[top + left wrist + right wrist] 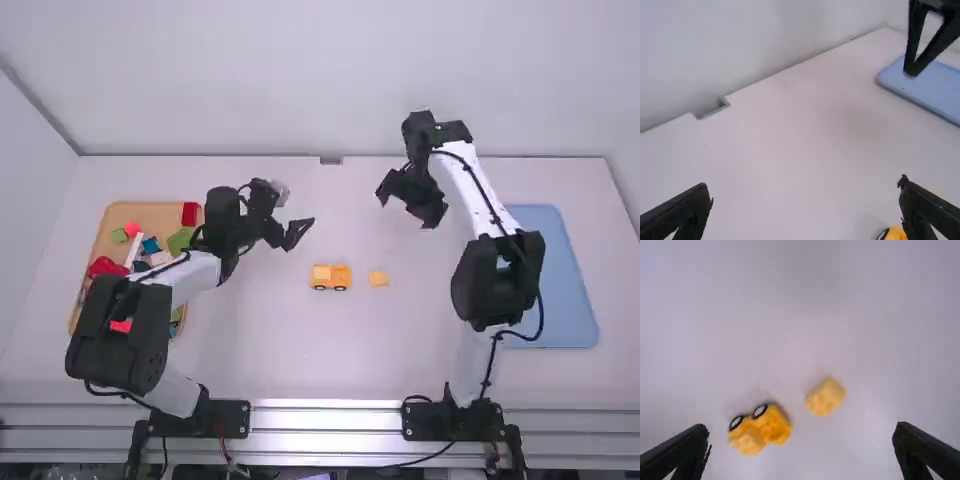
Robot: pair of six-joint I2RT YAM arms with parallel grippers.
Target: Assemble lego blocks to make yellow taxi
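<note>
While both arms reach out over the white counter, the small yellow car sits between them near the middle, its black wheels on the side facing the camera in the high view, and a loose yellow block lies just to its right, with a strip of bare surface between the two. The left claw is wide open, its fingers well apart with nothing gripped, and it hangs beyond the car and to its left. The right claw is wide open too and empty, held up beyond the loose yellow block and a little to its right. At the far left, a wooden tray holds coloured blocks, red, green and blue among them, and a blue tray lies at the right
</note>
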